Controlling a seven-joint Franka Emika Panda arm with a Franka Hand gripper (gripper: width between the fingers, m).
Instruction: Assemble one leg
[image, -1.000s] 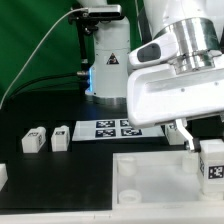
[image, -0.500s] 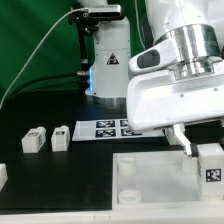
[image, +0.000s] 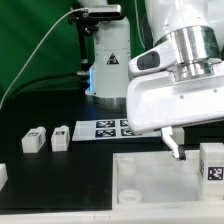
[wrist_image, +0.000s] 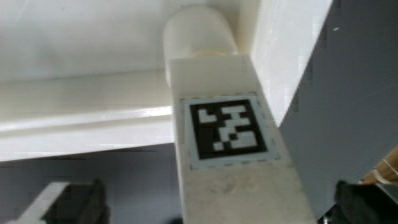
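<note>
One leg (image: 212, 165) stands upright at a corner of the white tray piece (image: 150, 178), toward the desk's (image: 60, 170) edge at the exterior view's right. The pincer (image: 190, 150) straddles it, jaws parted and not touching. It is probably light, stiff, smooth plastic, so grip its flat sides at mid-height.

White on the leg (image: 212, 165), broken only by a black-and-white square tag; same white and same blocky tag up close in the wrist view (wrist_image: 214, 70). White again on the first loose leg (image: 34, 140) and the second loose leg (image: 61, 137), each with a black-and-white tag. Black-and-white tags in two rows across the white marker board (image: 108, 129). Matte black on the table (image: 60, 175), plain white on the tray-like piece (image: 150, 182), green on the backdrop (image: 30, 40), glossy white on the arm (image: 180, 95), with a blue glow (image: 88, 79) behind.
</note>
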